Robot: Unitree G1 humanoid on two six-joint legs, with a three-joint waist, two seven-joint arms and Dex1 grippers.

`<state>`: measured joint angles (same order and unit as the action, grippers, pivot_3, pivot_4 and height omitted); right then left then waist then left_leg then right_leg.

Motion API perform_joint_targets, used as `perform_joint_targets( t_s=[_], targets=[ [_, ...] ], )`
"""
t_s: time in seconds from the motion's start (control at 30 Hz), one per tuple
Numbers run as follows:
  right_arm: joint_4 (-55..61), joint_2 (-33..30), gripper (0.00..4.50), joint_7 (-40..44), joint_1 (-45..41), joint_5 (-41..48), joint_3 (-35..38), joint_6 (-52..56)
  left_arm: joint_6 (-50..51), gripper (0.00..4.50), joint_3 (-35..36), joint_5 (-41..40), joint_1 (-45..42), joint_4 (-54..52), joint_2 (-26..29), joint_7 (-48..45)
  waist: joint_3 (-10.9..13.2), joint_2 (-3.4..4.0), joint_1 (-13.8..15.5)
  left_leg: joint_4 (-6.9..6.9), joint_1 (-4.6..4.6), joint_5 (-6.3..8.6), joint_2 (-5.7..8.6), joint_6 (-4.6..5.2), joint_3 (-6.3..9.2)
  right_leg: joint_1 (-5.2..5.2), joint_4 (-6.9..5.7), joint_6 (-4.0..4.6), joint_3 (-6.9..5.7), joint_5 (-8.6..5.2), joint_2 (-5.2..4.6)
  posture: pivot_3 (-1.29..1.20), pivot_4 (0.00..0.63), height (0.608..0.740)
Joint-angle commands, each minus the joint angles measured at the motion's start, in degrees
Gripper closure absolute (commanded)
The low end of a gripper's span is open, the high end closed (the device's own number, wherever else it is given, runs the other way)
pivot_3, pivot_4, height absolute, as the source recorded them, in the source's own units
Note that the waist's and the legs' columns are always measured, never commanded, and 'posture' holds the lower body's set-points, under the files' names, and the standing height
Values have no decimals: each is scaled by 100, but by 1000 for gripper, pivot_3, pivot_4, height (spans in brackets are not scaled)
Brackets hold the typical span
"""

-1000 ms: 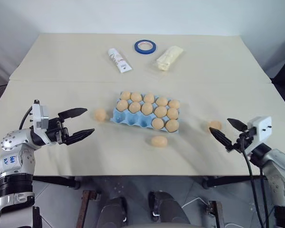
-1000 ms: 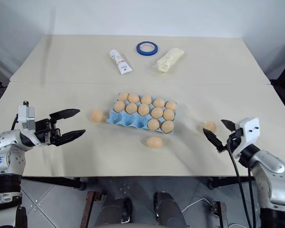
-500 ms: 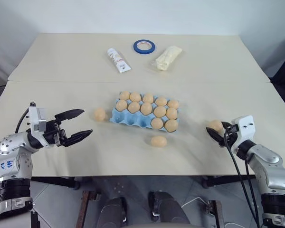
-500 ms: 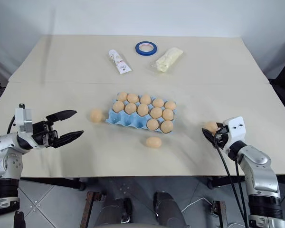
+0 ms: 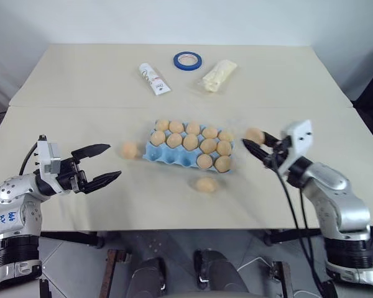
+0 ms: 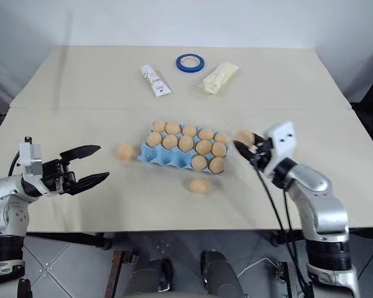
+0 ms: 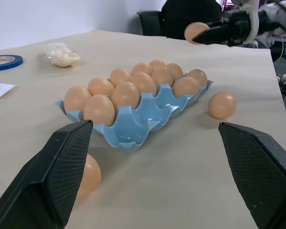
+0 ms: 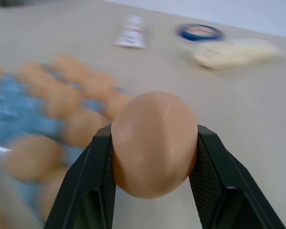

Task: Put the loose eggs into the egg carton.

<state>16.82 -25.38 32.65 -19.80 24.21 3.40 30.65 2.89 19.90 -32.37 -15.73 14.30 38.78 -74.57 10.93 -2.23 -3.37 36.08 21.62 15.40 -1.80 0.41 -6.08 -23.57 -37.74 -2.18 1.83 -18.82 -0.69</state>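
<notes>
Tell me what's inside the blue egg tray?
The egg carton holds twelve tan eggs, filling its two far rows and two right-end cups of the near row. Three near cups sit empty. The cup bottoms under the eggs are covered, so nothing there can be seen.

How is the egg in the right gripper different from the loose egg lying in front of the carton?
The held egg is off the table, clamped between the jaws of the right gripper; the front egg rests on the table, untouched. The held egg is beside the right end of the egg carton; the front egg lies off the carton's near edge. Both are alike in tan-orange colour and oval shape, and both are outside the cups.
</notes>
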Motion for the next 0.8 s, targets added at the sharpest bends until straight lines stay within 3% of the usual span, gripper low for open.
perform_joint_targets(
  t_s=[0.03,0.2,0.5,0.77,0.8],
  targets=[
    [149,383,2831,-197,-437,-16,-420,135,-35,0,96,-134,-26,-107,14,22,0,0,6,1,3,1,0,1,1,-1,4,0,-1,0,-1,0,150,740],
    [-516,961,2831,-260,-924,-547,-1169,-228,-28,0,143,-142,5,-160,28,77,0,-1,-4,1,13,2,1,3,4,-11,4,0,-6,0,-4,0,150,740],
    [-838,1020,2831,-60,-993,-909,-1566,-345,-26,0,217,-184,176,-310,30,193,-1,-1,3,8,52,3,2,3,10,-41,3,0,-17,0,-9,0,150,740],
    [-629,1012,93,111,-1045,-937,-1583,-233,-54,0,141,-184,114,-269,-2,232,-1,-2,-16,7,52,2,2,2,11,-43,-2,1,-18,0,-7,0,150,740],
    [-596,1012,39,115,-1047,-927,-1569,-221,-59,0,128,-180,95,-253,-8,228,-1,-2,-15,8,52,2,2,2,11,-43,-1,1,-18,0,-7,0,150,740]
  ],
)
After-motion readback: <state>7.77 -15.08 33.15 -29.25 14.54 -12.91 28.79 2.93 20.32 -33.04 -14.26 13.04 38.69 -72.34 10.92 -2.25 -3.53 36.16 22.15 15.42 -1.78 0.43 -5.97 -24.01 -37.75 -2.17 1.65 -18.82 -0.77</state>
